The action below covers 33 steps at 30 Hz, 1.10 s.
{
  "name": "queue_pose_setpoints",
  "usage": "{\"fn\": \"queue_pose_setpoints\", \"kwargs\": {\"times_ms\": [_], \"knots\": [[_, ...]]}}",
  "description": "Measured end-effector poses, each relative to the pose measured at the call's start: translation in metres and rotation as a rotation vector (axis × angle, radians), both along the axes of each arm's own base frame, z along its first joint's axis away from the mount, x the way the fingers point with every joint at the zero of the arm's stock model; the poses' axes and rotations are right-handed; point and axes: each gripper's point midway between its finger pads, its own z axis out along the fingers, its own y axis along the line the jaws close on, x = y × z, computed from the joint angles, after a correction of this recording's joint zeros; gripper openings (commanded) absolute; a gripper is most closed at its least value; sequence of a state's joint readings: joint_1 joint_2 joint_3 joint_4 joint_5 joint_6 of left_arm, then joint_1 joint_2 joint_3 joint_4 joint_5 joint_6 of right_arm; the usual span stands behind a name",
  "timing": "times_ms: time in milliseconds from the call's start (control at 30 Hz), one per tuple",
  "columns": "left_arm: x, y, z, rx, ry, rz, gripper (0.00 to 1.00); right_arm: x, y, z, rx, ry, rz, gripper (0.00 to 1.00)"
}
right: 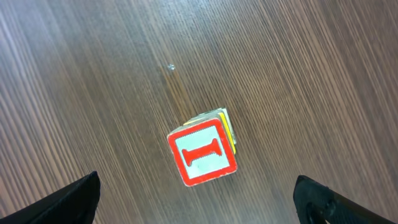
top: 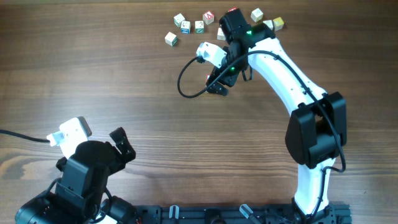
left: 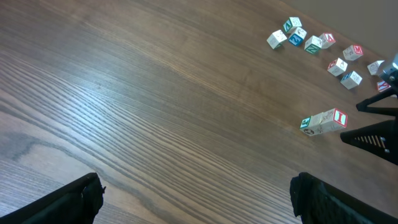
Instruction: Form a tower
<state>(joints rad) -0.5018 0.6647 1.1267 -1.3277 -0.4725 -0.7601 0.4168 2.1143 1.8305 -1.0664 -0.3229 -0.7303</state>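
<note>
The tower (right: 202, 155) is a short stack of pale letter cubes standing on the wood. Its top face is white with a red frame and a red "I". In the right wrist view I look straight down on it. My right gripper (right: 196, 194) hangs open above it, one finger far out on each side, touching nothing. In the left wrist view the tower (left: 323, 121) stands free beside the right gripper's black fingers (left: 375, 138). In the overhead view the right gripper (top: 218, 86) hides it. My left gripper (left: 196, 196) is open over bare wood near the front left.
Several loose letter cubes (top: 185, 27) lie scattered along the table's far edge, more of them (top: 257, 14) behind the right arm. They also show as a cluster of cubes (left: 313, 43) in the left wrist view. A black cable (top: 183, 87) loops left of the right gripper.
</note>
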Motion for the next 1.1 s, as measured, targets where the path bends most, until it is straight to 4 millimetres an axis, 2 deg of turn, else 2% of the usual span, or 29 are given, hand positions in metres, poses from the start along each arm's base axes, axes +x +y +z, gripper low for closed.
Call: {"fn": "queue_pose_setpoints", "kwargs": {"times_ms": [300,367,467,567,800,1000,1100], "knots": [[0.000,0.000,0.000,0.000,0.000,0.000,1.00,-0.008,0.006,0.001,0.040,-0.015,0.150,1.00],[0.000,0.000,0.000,0.000,0.000,0.000,1.00,-0.004,0.008,-0.005,0.042,-0.023,0.159,1.00],[0.000,0.000,0.000,0.000,0.000,0.000,1.00,0.000,0.009,-0.028,0.028,-0.003,0.175,0.99],[0.000,0.000,0.000,0.000,0.000,0.000,1.00,0.004,0.010,-0.041,0.022,-0.003,0.182,0.98],[0.000,0.000,0.000,0.000,0.000,0.000,1.00,0.013,0.013,-0.042,0.029,-0.039,0.185,0.97],[0.000,0.000,0.000,0.000,0.000,0.000,1.00,0.014,0.011,-0.064,0.004,-0.011,0.182,0.92],[0.000,0.000,0.000,0.000,0.000,0.000,1.00,0.016,0.012,-0.065,0.006,-0.019,0.181,0.87]]}}
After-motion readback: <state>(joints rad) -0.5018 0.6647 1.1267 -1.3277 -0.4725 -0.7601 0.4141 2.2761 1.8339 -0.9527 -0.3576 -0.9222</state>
